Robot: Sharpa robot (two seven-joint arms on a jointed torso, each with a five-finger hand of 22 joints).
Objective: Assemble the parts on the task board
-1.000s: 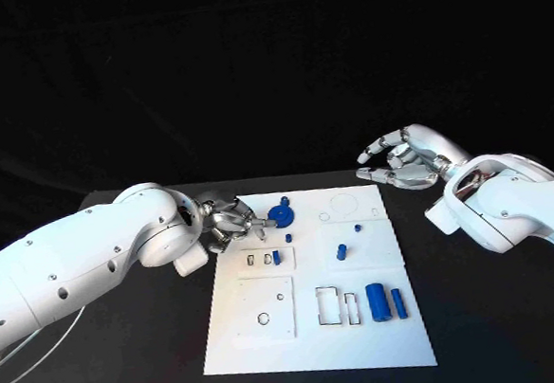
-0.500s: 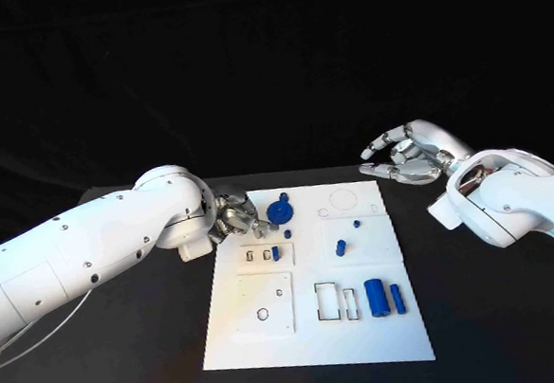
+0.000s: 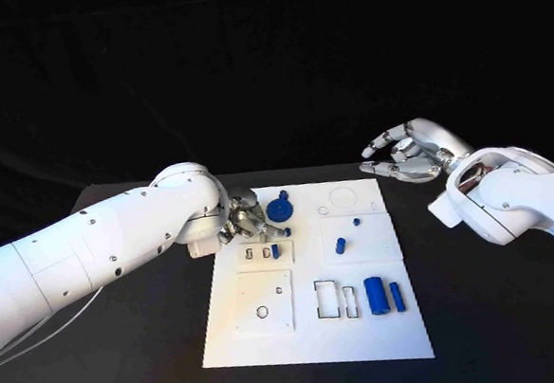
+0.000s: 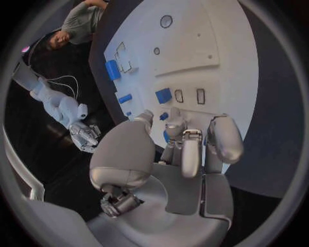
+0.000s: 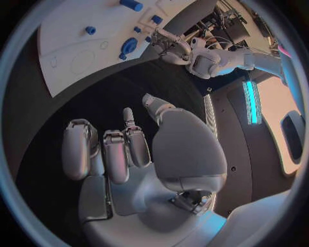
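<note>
On the black table [image 3: 134, 363] we see the left hand [image 3: 244, 221] at the task board's [image 3: 276, 340] far left edge, fingers curled beside the round blue part [image 3: 280, 213]; whether it grips anything we cannot tell. The right hand [image 3: 408, 155] hovers off the far right corner, loosely spread, holding nothing. Blue cylinders [image 3: 377, 295] lie near the board's front.

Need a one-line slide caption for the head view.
Left hand at the white task board's far-left corner beside a round blue part; right hand open, off the board.

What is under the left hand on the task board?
The left hand hovers over the task board's far left corner beside a round blue part. Its fingers hide the board right beneath them, so I cannot tell whether they hold anything.
</note>
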